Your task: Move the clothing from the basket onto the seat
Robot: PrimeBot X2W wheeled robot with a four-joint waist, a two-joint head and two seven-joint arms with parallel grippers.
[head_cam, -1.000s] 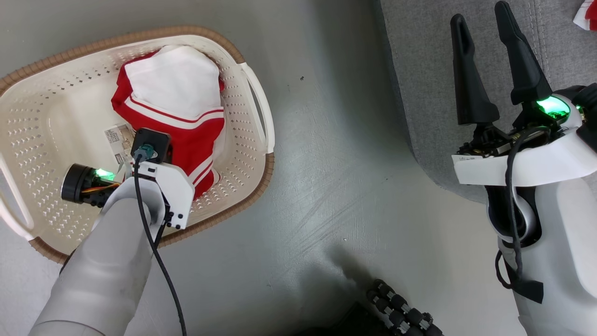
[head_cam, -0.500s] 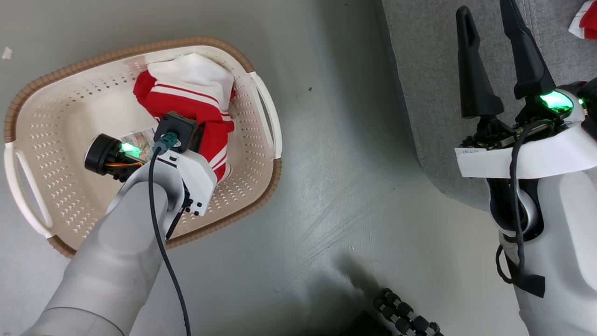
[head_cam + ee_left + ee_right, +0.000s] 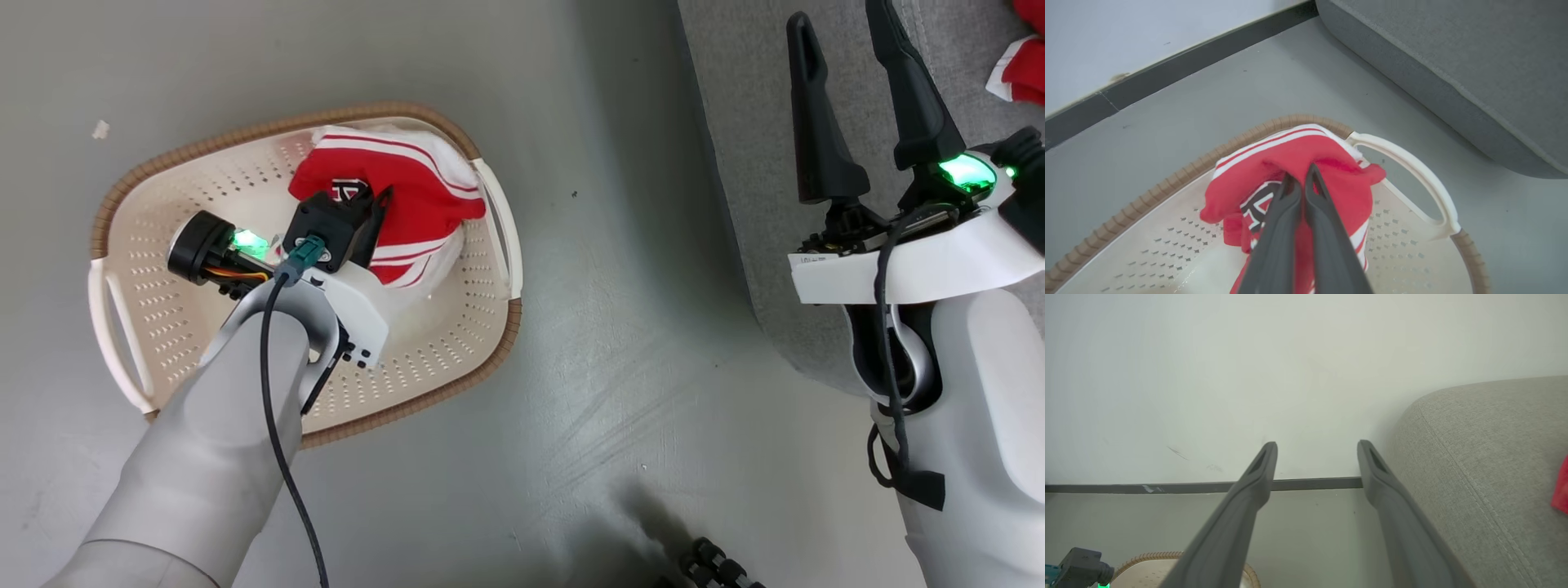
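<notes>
The cream perforated basket (image 3: 155, 286) with its brown rim sits on the grey floor at the left. Inside it, near the right handle, a bunched red garment (image 3: 424, 192) shows white stripes and a dark-and-white print. My left gripper (image 3: 371, 208) reaches down into it. In the left wrist view its fingers (image 3: 1286, 204) are shut on a fold of the red clothing (image 3: 1335, 163), lifted above the basket floor (image 3: 1180, 261). My right gripper (image 3: 842, 37) stands open and empty over the grey sofa (image 3: 751, 122), its fingers (image 3: 1257, 473) spread wide.
Another red and white garment (image 3: 1019, 73) lies on the sofa at the far right, also at the edge of the right wrist view (image 3: 1562, 486). A dark baseboard (image 3: 1310, 484) runs under a pale wall. My dark base (image 3: 722, 570) shows at the bottom edge.
The head camera has shifted and the basket looks smaller. The garment has been drawn up and bunched by my left gripper, white cloth now mostly hidden, printed red side showing. The right gripper stays open.
</notes>
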